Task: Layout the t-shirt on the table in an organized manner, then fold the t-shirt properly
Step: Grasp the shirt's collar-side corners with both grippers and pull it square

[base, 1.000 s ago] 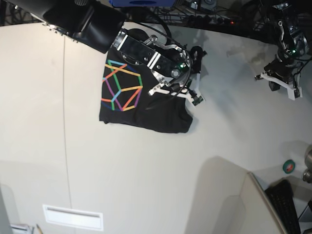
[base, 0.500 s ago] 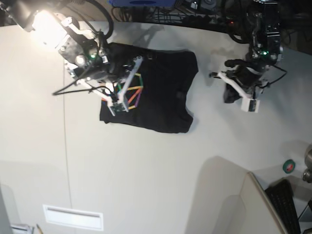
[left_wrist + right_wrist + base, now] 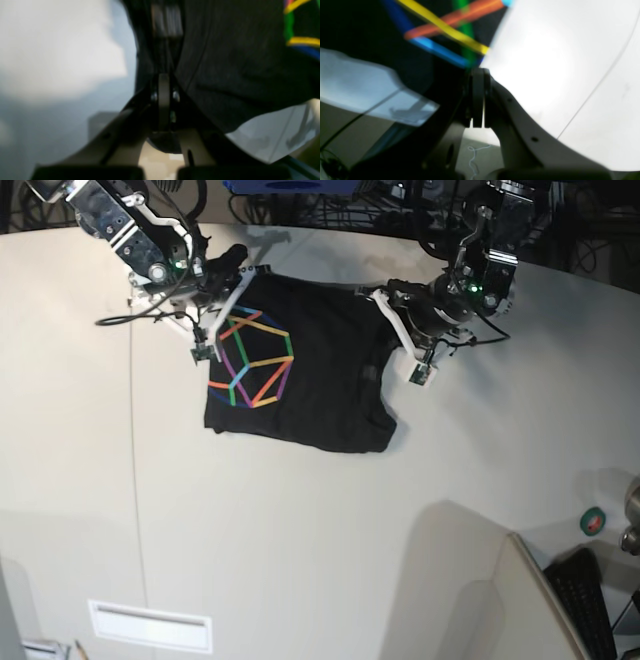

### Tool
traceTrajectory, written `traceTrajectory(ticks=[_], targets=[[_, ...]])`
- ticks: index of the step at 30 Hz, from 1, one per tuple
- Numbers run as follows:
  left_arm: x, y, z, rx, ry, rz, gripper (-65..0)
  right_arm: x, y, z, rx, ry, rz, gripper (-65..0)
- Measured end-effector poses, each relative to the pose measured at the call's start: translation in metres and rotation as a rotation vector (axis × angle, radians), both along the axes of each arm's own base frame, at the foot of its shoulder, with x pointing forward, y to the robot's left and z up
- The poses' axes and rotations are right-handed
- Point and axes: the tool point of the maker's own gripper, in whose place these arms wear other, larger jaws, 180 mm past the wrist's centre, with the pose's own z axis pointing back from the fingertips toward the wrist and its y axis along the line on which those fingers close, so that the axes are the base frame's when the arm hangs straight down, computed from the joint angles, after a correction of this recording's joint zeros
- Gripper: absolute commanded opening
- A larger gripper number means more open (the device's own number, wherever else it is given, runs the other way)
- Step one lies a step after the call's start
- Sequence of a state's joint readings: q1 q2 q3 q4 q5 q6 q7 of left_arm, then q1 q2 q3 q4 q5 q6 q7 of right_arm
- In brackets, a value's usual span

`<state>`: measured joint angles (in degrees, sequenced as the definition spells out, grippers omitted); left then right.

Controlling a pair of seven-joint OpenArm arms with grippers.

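Observation:
The black t-shirt (image 3: 330,390) lies roughly flat on the off-white table (image 3: 300,530), with its rainbow polygon print (image 3: 250,360) facing up on its left half. My right gripper (image 3: 228,285) is at the shirt's upper left corner. In the right wrist view this gripper (image 3: 478,72) is shut and empty at the cloth edge beside the print (image 3: 445,27). At the shirt's upper right edge, my left gripper (image 3: 398,308) is pinched shut. The left wrist view shows this gripper (image 3: 163,77) empty over dark t-shirt fabric (image 3: 237,75), whose folds run towards the tips.
A small white plate (image 3: 150,625) sits near the front left. At the right front are a tan board (image 3: 480,580), a green tape roll (image 3: 592,523) and a keyboard (image 3: 590,605). A thin seam (image 3: 135,440) runs down the table. Cables line the back edge.
The right arm has moved off the shirt's middle to its upper left corner, uncovering the print. The left arm has come in from the far right to the shirt's right edge.

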<state>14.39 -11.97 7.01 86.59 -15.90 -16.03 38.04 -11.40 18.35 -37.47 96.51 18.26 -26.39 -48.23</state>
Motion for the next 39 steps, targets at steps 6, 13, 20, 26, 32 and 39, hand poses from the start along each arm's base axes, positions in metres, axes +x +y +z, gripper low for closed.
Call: traceTrajectory(ticks=[6,13,20,26,32,39], targets=[[0.001,0.009,-0.014,-0.03,0.025,0.017,-65.0,-0.003,-0.001,-0.025,0.003,0.007,0.07,-65.0],[0.008,0.029,-0.012,0.032,0.019,0.021,-65.0,0.029,-0.034,-0.028,-0.034,-0.054,0.0,-65.0],[0.028,0.038,0.023,0.053,-0.065,0.055,-65.0,0.034,-0.063,-0.005,-0.108,-0.054,-0.004,-65.0],[0.027,0.013,0.053,0.038,-0.079,0.018,-65.0,0.026,-0.018,0.03,0.023,-0.095,0.046,-65.0],[-0.005,-0.03,0.022,0.002,0.033,-0.102,-65.0,0.017,0.016,0.017,0.078,-0.06,0.049,-65.0],[-0.024,-0.018,-0.006,0.034,0.124,-0.096,-65.0,0.012,0.006,-0.024,0.015,-0.044,0.071,-65.0]])
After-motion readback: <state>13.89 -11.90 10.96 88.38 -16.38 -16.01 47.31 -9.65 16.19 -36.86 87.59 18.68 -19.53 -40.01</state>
